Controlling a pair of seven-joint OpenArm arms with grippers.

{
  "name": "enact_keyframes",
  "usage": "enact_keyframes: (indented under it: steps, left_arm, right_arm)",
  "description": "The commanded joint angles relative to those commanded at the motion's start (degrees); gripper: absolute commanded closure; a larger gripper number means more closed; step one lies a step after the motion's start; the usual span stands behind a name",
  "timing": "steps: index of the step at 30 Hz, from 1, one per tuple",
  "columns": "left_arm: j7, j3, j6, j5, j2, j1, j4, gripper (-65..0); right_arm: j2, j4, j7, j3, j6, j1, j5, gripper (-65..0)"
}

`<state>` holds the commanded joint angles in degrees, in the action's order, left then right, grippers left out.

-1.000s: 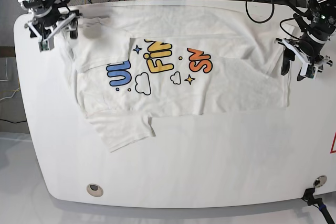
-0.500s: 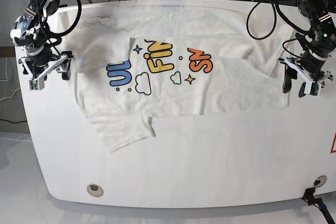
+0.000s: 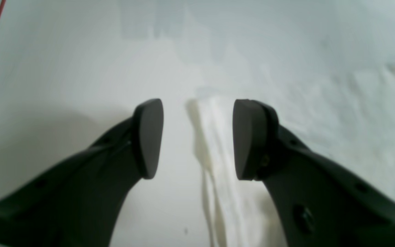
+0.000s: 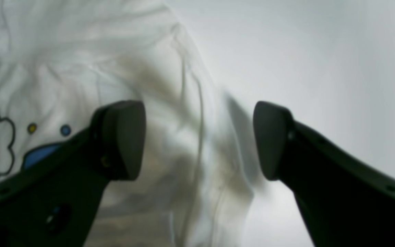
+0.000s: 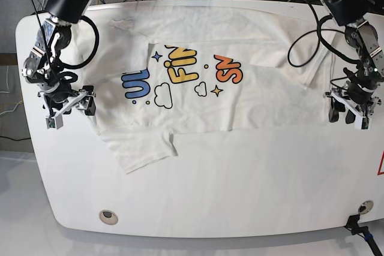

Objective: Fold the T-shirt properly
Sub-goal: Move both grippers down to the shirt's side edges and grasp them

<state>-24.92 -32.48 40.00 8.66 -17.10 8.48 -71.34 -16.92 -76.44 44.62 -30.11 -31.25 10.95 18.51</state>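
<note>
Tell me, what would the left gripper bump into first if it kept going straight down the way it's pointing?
Probably the edge of the T-shirt, lying between the left gripper's open jaws, with the white tabletop beneath. Depth is hard to judge.

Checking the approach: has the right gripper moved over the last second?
Yes. The right gripper moved toward the table's near edge, alongside the T-shirt.

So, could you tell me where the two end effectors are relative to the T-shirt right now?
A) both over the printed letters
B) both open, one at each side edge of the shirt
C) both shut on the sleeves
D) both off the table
B: the left end effector and right end effector stand open at opposite side edges of the T-shirt, with the cloth edge between the jaws in each wrist view.
</note>
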Motion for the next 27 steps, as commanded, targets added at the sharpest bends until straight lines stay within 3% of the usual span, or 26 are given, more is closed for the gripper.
enact_keyframes:
  steps: [10, 16, 20, 27]
  left_arm:
    - [5.27, 0.26, 0.00, 0.00, -0.88, 3.60, 12.40, -30.7]
    - [7.12, 0.26, 0.00, 0.00, -2.11, 5.54, 17.76, -30.7]
    - [10.46, 0.26, 0.00, 0.00, -2.99, 5.89, 21.71, -30.7]
    - [10.73, 0.26, 0.00, 0.00, -2.90, 7.03, 23.91, -30.7]
  right_arm:
    - [-2.46, 11.34, -4.31, 3.52, 0.00, 6.59, 0.09, -47.1]
    - [-2.99, 19.34, -11.78, 4.75, 0.00, 8.35, 0.09, -47.1]
    - [-3.08, 21.10, -12.13, 4.84, 0.00, 8.70, 0.09, -47.1]
    - [-2.64, 21.10, -12.13, 8.88, 0.00, 8.53, 0.35, -47.1]
